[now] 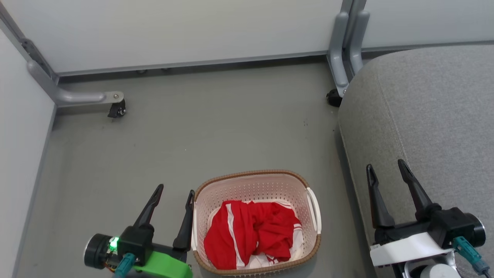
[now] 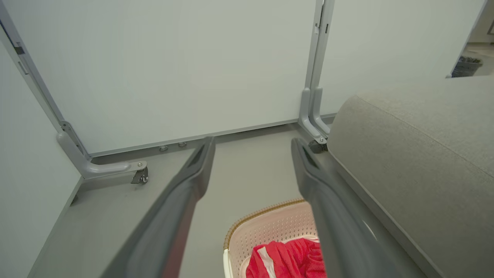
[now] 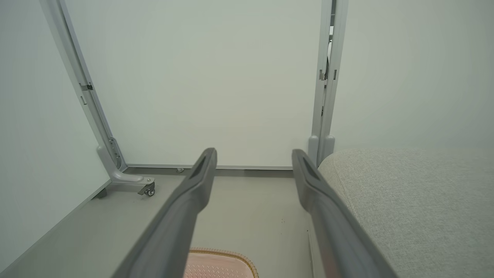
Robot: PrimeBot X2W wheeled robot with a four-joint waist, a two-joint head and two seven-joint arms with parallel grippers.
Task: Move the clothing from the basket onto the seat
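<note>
Both grippers stand fully spread and hold nothing: your left gripper sits just beside the left rim of the basket, and your right gripper is above the edge of the seat. The clothing lies bunched inside the basket. Grey floor extends beyond its far rim to the partition.

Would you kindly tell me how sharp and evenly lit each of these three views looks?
Head view: sharp, soft even light, no glare; the basket and clothing are crisp. Left wrist view: the left gripper looks blurred up close. Right wrist view: the right gripper is equally soft, and the seat looks washed pale.
</note>
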